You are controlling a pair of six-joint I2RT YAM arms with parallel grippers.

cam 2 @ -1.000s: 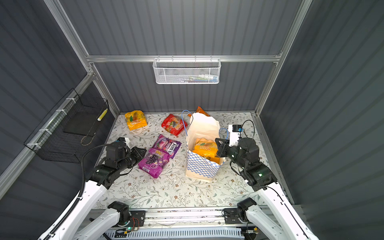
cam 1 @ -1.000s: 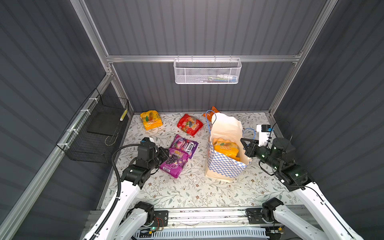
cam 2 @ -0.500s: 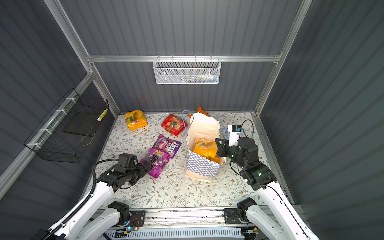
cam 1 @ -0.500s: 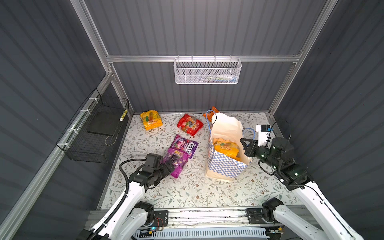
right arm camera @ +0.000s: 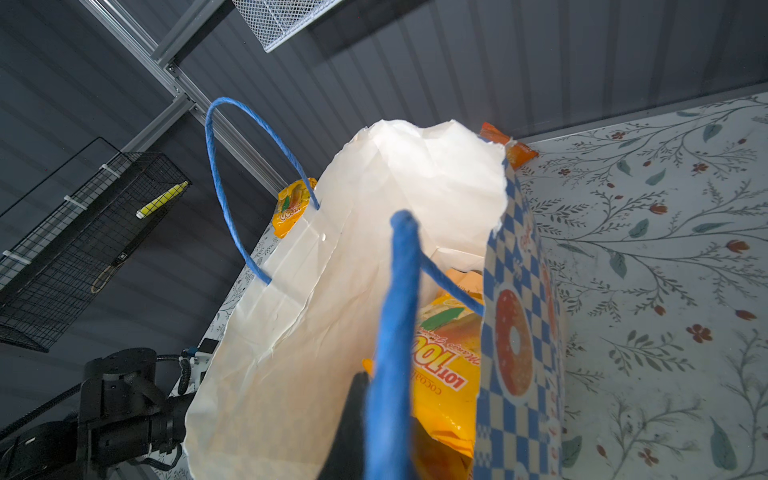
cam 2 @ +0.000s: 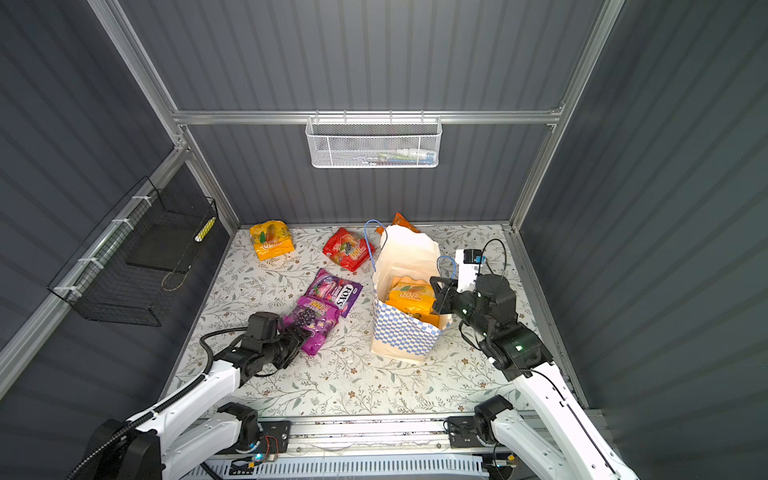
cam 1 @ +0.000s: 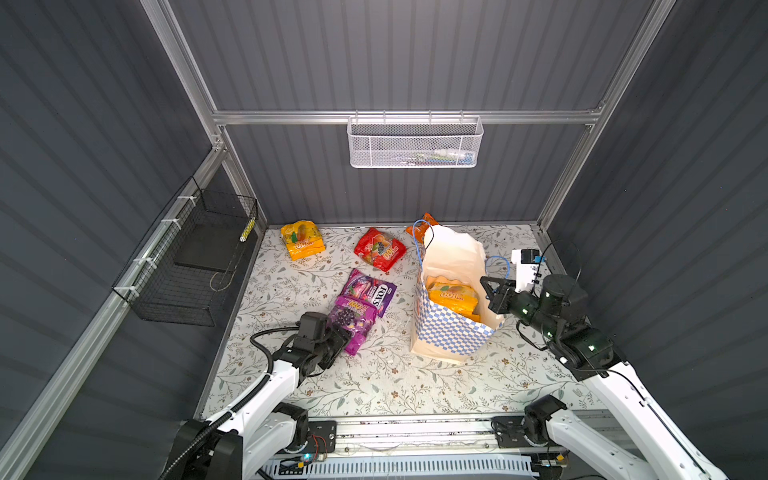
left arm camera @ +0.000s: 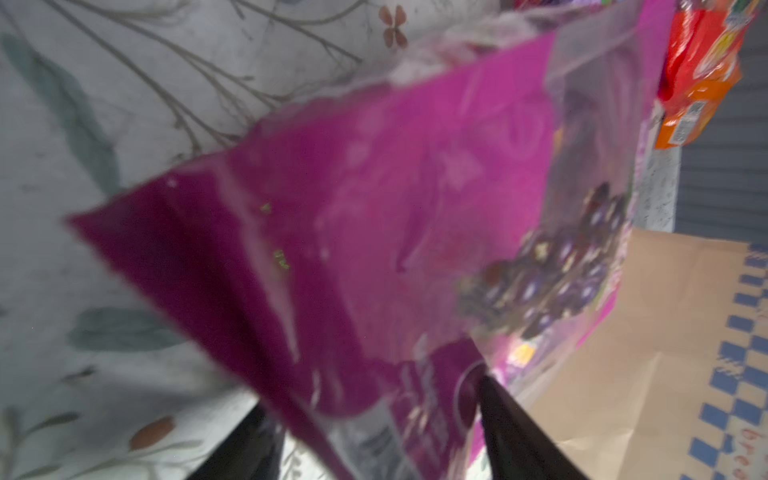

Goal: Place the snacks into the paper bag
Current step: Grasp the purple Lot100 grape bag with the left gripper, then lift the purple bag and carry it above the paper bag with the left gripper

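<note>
Right gripper (cam 1: 488, 289) pinches the blue handle (right arm camera: 395, 311), steadying the paper bag (cam 1: 446, 336); left gripper (cam 1: 341, 337) straddles the grape packet (cam 1: 354, 322), grip unclear.

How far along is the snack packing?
Done: at least two yellow packets sit in the paper bag, whose blue handle the right claw holds. In hand: the left claw straddles the purple grape packet, grip unclear. Left: that one, the FOX'S packet, red packet, another yellow packet and small orange packet.

We are looking into a robot test cell in a lab: grey ribbed panels (cam 1: 415, 54) on an aluminium frame (cam 1: 291, 117) box in a floral tabletop (cam 1: 395, 386). We see two arm bases (cam 1: 291, 419) mounted on a front rail (cam 1: 415, 426).
</note>
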